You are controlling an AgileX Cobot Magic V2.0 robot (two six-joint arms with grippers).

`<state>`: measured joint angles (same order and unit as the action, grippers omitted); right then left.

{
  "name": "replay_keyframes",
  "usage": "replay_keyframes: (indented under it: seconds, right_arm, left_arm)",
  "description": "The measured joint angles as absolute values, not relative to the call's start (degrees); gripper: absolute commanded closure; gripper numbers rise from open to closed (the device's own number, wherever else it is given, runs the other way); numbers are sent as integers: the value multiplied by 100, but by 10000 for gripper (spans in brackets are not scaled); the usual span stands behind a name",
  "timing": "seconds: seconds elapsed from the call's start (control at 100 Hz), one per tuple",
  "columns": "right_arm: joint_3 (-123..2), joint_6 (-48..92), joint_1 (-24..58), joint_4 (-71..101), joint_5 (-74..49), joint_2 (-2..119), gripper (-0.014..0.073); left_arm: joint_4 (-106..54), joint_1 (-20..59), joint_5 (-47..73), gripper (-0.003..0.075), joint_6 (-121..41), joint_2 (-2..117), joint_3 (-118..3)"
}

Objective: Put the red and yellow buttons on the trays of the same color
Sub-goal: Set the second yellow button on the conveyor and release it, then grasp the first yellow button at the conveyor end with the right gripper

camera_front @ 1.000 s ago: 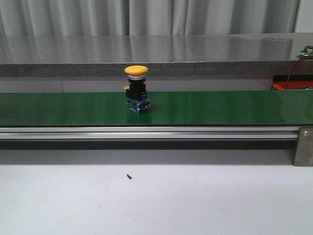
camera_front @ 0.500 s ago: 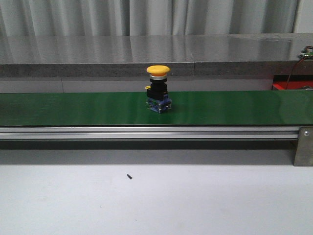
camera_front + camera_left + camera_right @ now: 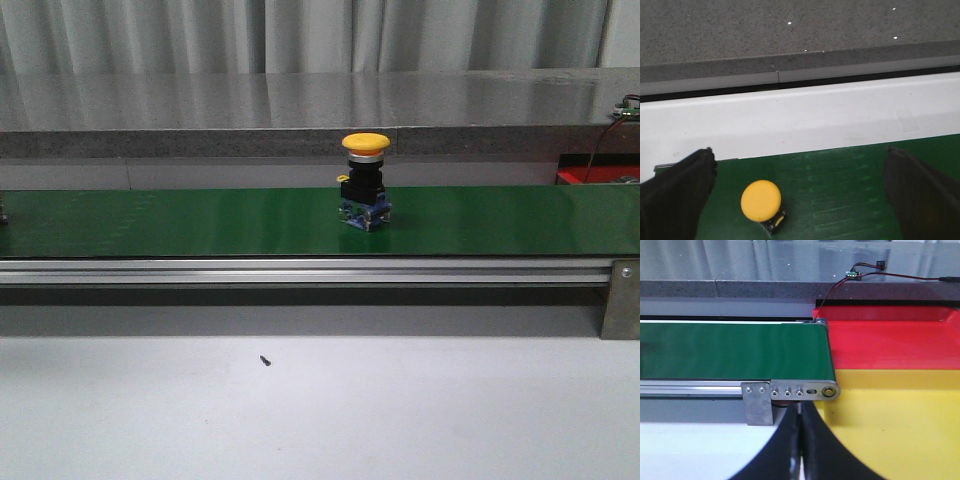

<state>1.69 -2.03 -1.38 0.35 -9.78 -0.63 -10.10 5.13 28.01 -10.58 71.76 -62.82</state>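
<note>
Left gripper [image 3: 800,200]: fingers [image 3: 675,192] spread wide, holding nothing. Yellow button [image 3: 760,201] upright on green belt [image 3: 840,185], between the fingers, nearer one of them, touching neither.

Right gripper [image 3: 800,440]: fingers [image 3: 816,442] pressed together, nothing held. Beyond the tips, belt end bracket [image 3: 790,392]; yellow tray [image 3: 890,420] beside the fingers, red tray [image 3: 890,342] beyond it.
</note>
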Motion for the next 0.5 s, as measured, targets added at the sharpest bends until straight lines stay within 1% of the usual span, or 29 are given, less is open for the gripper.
replay_keyframes:
  seconds: [0.12,0.26,0.4,0.5]
  right_arm:
    - [169,-203,-138,35,-978,-63,662]
    - [169,-203,-138,35,-960,-63,662]
    - [169,-203,-138,35,-671,-63,662]
    - [169,-203,-138,35,-385,-63,662]
  left_arm:
    - [-1004,594,2431,234,-1058,6261,-5395]
    - [-1004,594,2205,384,-1058,5234,-4411]
    - [-1004,594,2057,558,-1061,4335,-3589]
    - [-1004,594,2030,699,-1071,3844,-3184]
